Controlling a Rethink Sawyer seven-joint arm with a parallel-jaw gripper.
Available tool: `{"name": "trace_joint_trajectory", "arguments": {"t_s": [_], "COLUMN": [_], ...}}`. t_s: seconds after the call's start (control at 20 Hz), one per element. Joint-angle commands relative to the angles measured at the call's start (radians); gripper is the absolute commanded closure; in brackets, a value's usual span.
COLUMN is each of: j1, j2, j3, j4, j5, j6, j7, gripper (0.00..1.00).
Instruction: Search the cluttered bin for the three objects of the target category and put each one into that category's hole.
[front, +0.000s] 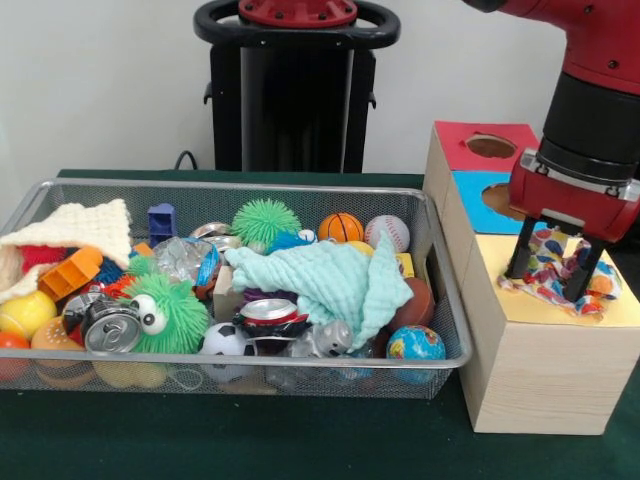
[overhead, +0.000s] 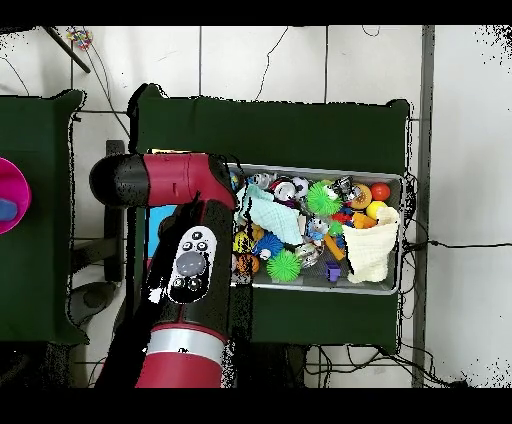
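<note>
My gripper (front: 552, 270) hangs over the yellow top (front: 622, 310) of the pale wood box at the right in the front view. Its fingers (front: 520, 262) stand apart, open, on either side of a crumpled wrapper (front: 556, 276) printed red, blue, yellow and white. The wrapper lies on the yellow top and hides the hole under it. The wire mesh bin (front: 250, 186) stands to the left, full of clutter. Another crumpled wrapper (front: 186, 258), clear with blue and red print, lies in its left half. In the overhead view my arm (overhead: 185, 270) hides the gripper and the box; the bin (overhead: 401, 235) shows to its right.
The blue-topped hole (front: 497, 198) and the red-topped hole (front: 490, 146) lie behind my gripper. In the bin are a mint cloth (front: 330, 278), green spiky balls (front: 266, 220), a cream knitted cloth (front: 80, 228), crushed cans (front: 108, 328) and small sports balls (front: 341, 227).
</note>
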Motion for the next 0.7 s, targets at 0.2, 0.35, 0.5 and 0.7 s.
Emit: {"name": "trace_joint_trajectory", "arguments": {"t_s": [0.2,0.35,0.5,0.7], "j1": [-0.015,0.004,0.017,0.039], "j2": [0.061,0.042,0.034,0.031], "j3": [0.148,0.116,0.087,0.037], "j4": [0.092,0.085,0.073,0.050], "j5": [0.009,-0.009,-0.026,-0.050], "j6": [0.079,0.137,0.160,0.184], "j7": [0.028,0.030,0.035,0.054], "gripper": [0.00,0.00,0.00,0.00]}}
